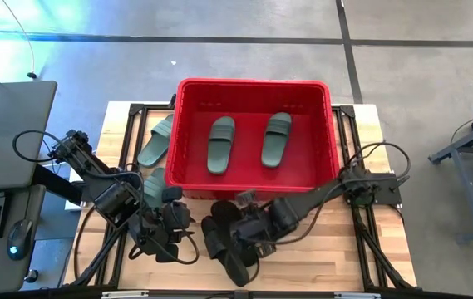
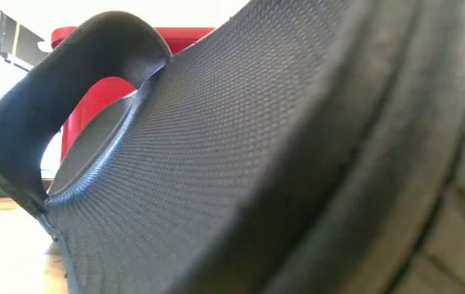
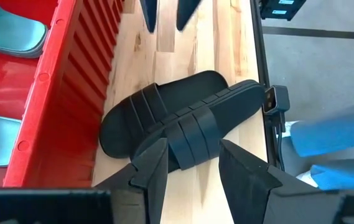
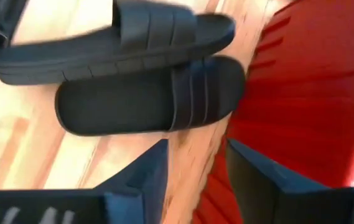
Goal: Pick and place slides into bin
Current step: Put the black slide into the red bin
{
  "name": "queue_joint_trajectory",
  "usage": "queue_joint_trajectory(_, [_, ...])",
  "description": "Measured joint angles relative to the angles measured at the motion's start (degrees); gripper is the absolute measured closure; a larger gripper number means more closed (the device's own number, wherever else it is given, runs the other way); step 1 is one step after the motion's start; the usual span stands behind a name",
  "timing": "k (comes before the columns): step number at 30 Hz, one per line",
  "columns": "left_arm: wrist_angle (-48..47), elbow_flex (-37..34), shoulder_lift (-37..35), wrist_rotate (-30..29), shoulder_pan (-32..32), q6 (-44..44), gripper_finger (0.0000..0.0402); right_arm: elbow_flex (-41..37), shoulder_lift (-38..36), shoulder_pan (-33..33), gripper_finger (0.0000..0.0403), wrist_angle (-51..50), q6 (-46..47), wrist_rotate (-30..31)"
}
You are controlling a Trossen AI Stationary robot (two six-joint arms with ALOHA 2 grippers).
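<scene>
Nearest the front edge of the wooden table (image 1: 319, 249), the two black slides (image 1: 229, 242) lie together, one partly overlapping the other, at about 6 o'clock from the red bin (image 1: 255, 93). The low view is almost filled by one black slide (image 2: 281, 163) lying right against the camera, its strap arching up, with a strip of red bin wall (image 2: 93, 106) behind it.

The left gripper (image 1: 168, 223) sits at 9 o'clock of the black pair, just beside it; in the left wrist view its fingers (image 3: 155, 174) stand apart, with nothing between them, and the black slides (image 3: 177, 121) lie just ahead beside the bin's ribbed outer wall (image 3: 77, 81). The right gripper (image 1: 244, 224) is over the black pair from the 3 o'clock side; in the right wrist view its fingers (image 4: 139, 180) are also spread and empty, the two black slides (image 4: 145, 93) just in front and the red bin (image 4: 301, 93) alongside.

Farther back, the bin holds two sage green slides (image 1: 220, 144) lying flat side by side, apart from one another, the second (image 1: 276, 139) at 3 o'clock of the first. Outside the bin at its 9 o'clock, another green slide (image 1: 156, 139) rests on the table against the bin wall, and a fourth green slide (image 1: 154, 181) shows partly under the left arm.
</scene>
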Motion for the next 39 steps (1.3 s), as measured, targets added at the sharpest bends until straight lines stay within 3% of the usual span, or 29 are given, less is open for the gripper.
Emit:
queue_joint_trajectory(5, [0.1,0.0,0.0,0.1,0.0,-0.2,0.0275,0.0,4.6,1.8,0.0206,0.8,1.2,2.9])
queue_joint_trajectory(12, [-0.5,0.0,0.8,-1.0,-0.4,-6.5,0.0275,0.0,13.2,2.8,0.0181,1.3,7.2,18.5])
queue_joint_trajectory(18, [-3.6,0.0,5.8,-0.3,-2.8,-12.8,0.0275,0.0,17.1,2.7,0.0191,2.8,7.6,19.0])
queue_joint_trajectory(29, [-3.8,0.0,18.4,-1.1,-7.1,-26.7,0.0275,0.0,17.5,2.3,0.0213,7.8,10.2,15.4])
queue_joint_trajectory(34, [-4.1,0.0,21.0,-0.9,-7.5,-30.9,0.0275,-3.1,18.2,2.3,0.0214,8.0,10.1,14.5])
queue_joint_trajectory(39, [-4.2,0.0,23.1,-0.4,-7.5,-32.3,0.0275,-5.9,17.8,2.4,0.0215,9.5,9.9,18.0])
